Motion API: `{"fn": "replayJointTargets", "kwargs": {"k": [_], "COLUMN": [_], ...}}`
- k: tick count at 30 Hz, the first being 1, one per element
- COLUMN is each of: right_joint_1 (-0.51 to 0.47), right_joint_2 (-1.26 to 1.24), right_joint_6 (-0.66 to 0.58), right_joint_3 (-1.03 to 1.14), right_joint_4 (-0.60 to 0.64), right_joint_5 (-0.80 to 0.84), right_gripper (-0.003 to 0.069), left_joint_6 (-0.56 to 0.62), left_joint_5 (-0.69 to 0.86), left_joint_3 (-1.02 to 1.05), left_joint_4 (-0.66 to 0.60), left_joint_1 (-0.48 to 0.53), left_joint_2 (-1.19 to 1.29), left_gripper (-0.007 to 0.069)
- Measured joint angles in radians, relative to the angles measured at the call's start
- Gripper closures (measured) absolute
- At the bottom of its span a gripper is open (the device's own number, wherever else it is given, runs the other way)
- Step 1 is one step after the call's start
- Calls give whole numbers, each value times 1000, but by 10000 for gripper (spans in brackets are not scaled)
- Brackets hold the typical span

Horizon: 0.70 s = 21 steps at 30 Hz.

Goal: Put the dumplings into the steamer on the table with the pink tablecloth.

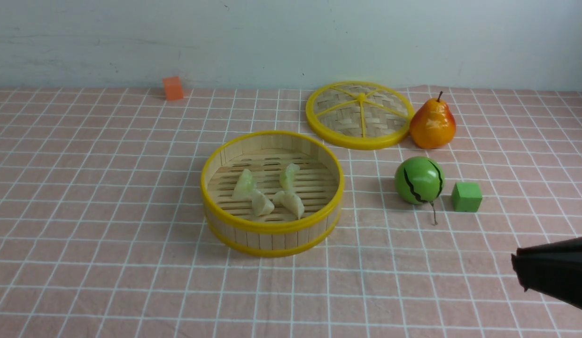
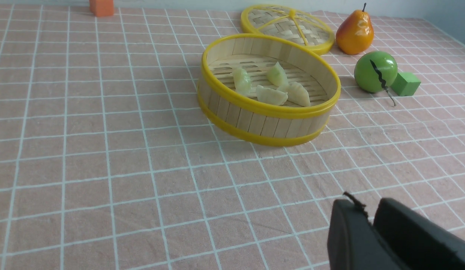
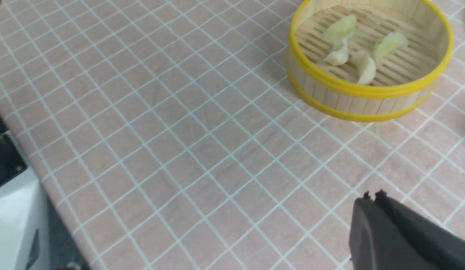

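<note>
The steamer (image 1: pixel 272 228), a round bamboo basket with yellow rims, stands mid-table on the pink tablecloth (image 1: pixel 107 211). Several pale dumplings (image 1: pixel 245 185) lie close together on its slatted floor; they also show in the left wrist view as dumplings (image 2: pixel 271 95) and in the right wrist view as dumplings (image 3: pixel 363 65). My right gripper (image 1: pixel 516 263) is high up at the near right, well away from the steamer. In its own view the right gripper (image 3: pixel 373 197) is shut and empty. My left gripper (image 2: pixel 367 210) is out of the front view; its fingers stand almost together over bare cloth, holding nothing.
The woven lid (image 1: pixel 360 115) lies flat behind the steamer, with a pear (image 1: pixel 432 124) beside it. A green ball (image 1: pixel 418 180) and a green cube (image 1: pixel 466 197) sit to the steamer's right. An orange cube (image 1: pixel 173 88) stands by the back wall. The table's edge (image 3: pixel 48 187) shows in the right wrist view.
</note>
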Motion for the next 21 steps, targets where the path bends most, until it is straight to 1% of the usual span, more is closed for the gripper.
{"fn": "replayJointTargets", "kwargs": {"k": [3, 4, 6, 7, 8, 9, 13, 16, 17, 18, 19, 20, 21], "right_joint_1": [-22, -26, -103, -135, -143, -214, -388, -483, -508, -513, -544, -547, -563], "right_joint_2": [-104, -112, -238, -275, -285, -363, -566, -681, -697, -700, -707, -708, -708], "right_joint_6": [6, 7, 39, 49, 51, 71, 157, 239, 265, 265, 311, 311, 346], "right_joint_3": [148, 170, 315, 372, 372, 463, 657, 752, 775, 775, 809, 809, 831], "right_joint_4": [-30, -33, -61, -73, -76, -97, -135, -175, -197, -202, -245, -249, -287], "right_joint_5": [-171, -182, -319, -350, -357, -401, -432, -433, -434, -434, -437, -437, -433], "right_gripper": [678, 678, 678, 678, 678, 678, 678, 678, 678, 678, 678, 678, 678], "left_joint_6": [0, 0, 0, 0, 0, 0, 0, 0, 0, 0, 0, 0, 0], "left_joint_5": [0, 0, 0, 0, 0, 0, 0, 0, 1, 1, 3, 4, 5], "left_joint_3": [0, 0, 0, 0, 0, 0, 0, 1, 1, 1, 1, 1, 1], "left_joint_4": [0, 0, 0, 0, 0, 1, 1, 1, 1, 1, 1, 1, 2], "left_joint_1": [0, 0, 0, 0, 0, 0, 0, 0, 0, 0, 0, 0, 0], "left_joint_2": [0, 0, 0, 0, 0, 0, 0, 0, 0, 0, -1, -1, -1], "left_gripper": [528, 528, 522, 522, 522, 519, 515, 515, 515, 515, 515, 515, 515]}}
